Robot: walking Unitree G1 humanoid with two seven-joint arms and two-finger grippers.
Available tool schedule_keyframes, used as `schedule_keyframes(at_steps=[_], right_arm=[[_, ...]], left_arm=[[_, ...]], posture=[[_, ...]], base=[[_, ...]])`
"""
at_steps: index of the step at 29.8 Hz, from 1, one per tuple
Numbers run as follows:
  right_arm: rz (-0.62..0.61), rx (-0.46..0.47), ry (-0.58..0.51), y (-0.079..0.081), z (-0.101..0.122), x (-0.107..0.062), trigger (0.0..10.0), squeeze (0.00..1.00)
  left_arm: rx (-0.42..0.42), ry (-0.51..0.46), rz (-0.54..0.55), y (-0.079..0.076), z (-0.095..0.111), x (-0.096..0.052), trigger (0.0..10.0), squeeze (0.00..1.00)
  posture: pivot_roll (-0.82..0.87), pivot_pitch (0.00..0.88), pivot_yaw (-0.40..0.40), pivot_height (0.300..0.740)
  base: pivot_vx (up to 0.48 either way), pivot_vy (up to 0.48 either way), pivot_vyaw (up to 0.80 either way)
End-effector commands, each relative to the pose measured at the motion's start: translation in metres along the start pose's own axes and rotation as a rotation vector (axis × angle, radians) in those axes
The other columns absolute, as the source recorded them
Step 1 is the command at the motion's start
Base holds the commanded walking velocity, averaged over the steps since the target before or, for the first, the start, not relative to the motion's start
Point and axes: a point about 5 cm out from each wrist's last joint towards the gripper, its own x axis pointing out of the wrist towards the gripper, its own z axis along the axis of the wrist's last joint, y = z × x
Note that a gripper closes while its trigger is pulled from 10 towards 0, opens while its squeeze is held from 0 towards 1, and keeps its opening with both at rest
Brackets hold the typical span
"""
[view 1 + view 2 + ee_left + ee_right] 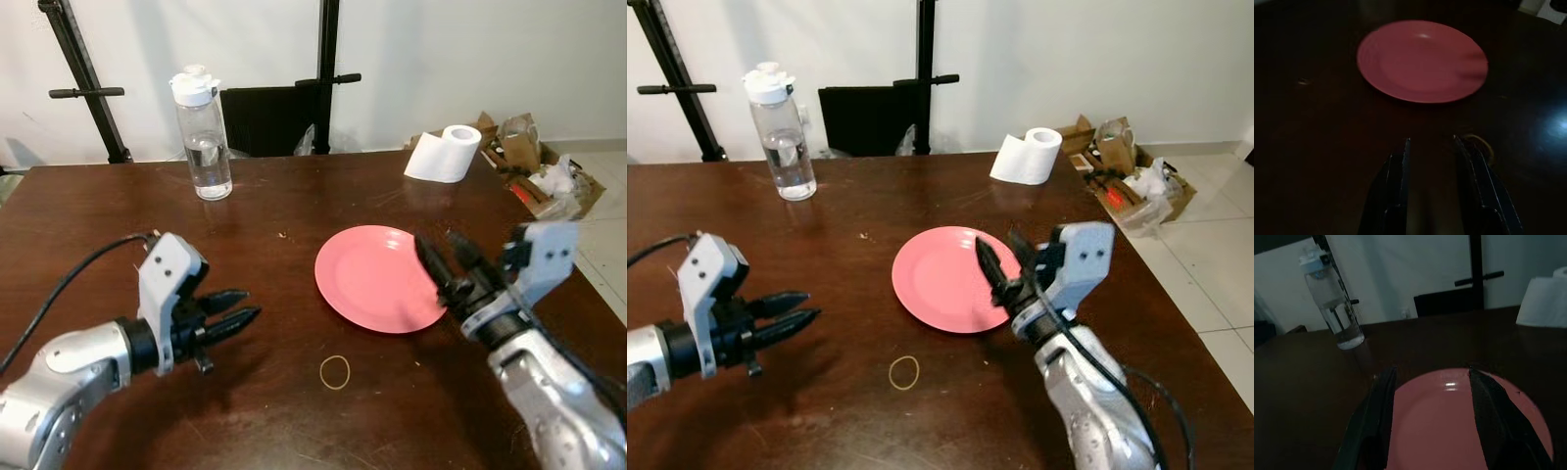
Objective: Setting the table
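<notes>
At the far left we see our left arm reaching in over the brown table [118, 211], its silver forearm low at the near edge and a black cable trailing from the wrist. Our left gripper [243, 305] hovers above the wood, fingers pointing right toward the plate and parted by a modest gap, holding nothing. In the left wrist view the two fingers [1396, 181] frame bare wood, with the plate beyond them.

Far from that gripper, near the table's far edge, stands a clear bottle [203, 137] with a white cap, upright and partly filled with water. Behind it, against the white wall, are black stand legs and a dark chair back.

Near the table's near edge, between the two grippers, lies a rubber band [335, 371], flat on the wood and just short of the plate.

The pink plate [370, 274] sits flat right of the table's middle, empty. Our right gripper [439, 259] hangs over its right rim, fingers spread wide and pointing left and far, gripping nothing; we cannot tell whether the tips touch the plate. In the right wrist view the fingers [1376, 416] straddle the plate, with the bottle beyond.

At the far right corner rests a paper roll [446, 154], a loose sheet hanging from it. Further right, on the tiled floor, sits a box of clutter [534, 162].
</notes>
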Motion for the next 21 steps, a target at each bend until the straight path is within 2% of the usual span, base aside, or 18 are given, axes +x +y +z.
schedule_keyframes(at_steps=[1, 4, 6, 12, 13, 15, 17, 19, 21], right_arm=[[-0.006, 0.009, 0.008, 0.003, -0.003, -0.004, 10.0, 0.00], [-0.004, -0.012, 0.032, 0.006, -0.008, -0.008, 10.0, 0.00], [0.020, -0.033, 0.066, 0.013, -0.015, -0.012, 10.0, 0.00], [0.014, -0.053, 0.099, 0.015, -0.024, -0.015, 10.0, 0.00], [-0.056, -0.030, 0.093, 0.012, -0.027, -0.016, 10.0, 0.00], [-0.103, -0.010, 0.085, 0.009, -0.027, -0.016, 10.0, 0.00], [-0.122, -0.002, 0.079, 0.008, -0.027, -0.015, 10.0, 0.00], [-0.193, 0.038, 0.053, 0.000, -0.026, -0.013, 10.0, 0.00], [-0.208, 0.048, 0.048, -0.001, -0.025, -0.013, 10.0, 0.00]], left_arm=[[0.001, 0.020, -0.009, -0.007, -0.004, 0.001, 10.0, 0.00], [0.005, 0.015, 0.005, -0.009, -0.006, 0.005, 10.0, 0.00], [0.042, 0.025, 0.032, -0.011, -0.011, 0.011, 10.0, 0.00], [0.028, 0.013, 0.125, -0.008, -0.015, 0.019, 10.0, 0.00], [-0.029, -0.044, 0.215, -0.004, -0.012, 0.023, 10.0, 0.00], [-0.066, -0.070, 0.267, -0.002, -0.011, 0.024, 10.0, 0.00], [-0.057, -0.072, 0.285, -0.001, -0.011, 0.024, 10.0, 0.00], [-0.068, -0.075, 0.393, 0.008, -0.014, 0.025, 10.0, 0.00], [-0.074, -0.078, 0.416, 0.010, -0.014, 0.025, 10.0, 0.00]], posture=[[0.06, 0.144, 0.106, 0.740], [0.06, 0.138, 0.107, 0.740], [0.05, 0.134, 0.107, 0.740], [0.04, 0.133, 0.106, 0.740], [0.04, 0.125, 0.106, 0.740], [0.04, 0.125, 0.106, 0.740], [0.04, 0.122, 0.106, 0.740], [0.04, 0.124, 0.104, 0.740], [0.04, 0.124, 0.104, 0.740]], base=[[0.000, 0.000, 0.00], [0.000, 0.000, 0.00], [0.000, 0.000, 0.00], [0.000, 0.000, 0.00], [0.000, 0.000, 0.00], [0.000, 0.000, 0.00], [0.000, 0.000, 0.00], [0.000, 0.000, 0.00], [0.000, 0.000, 0.00]])
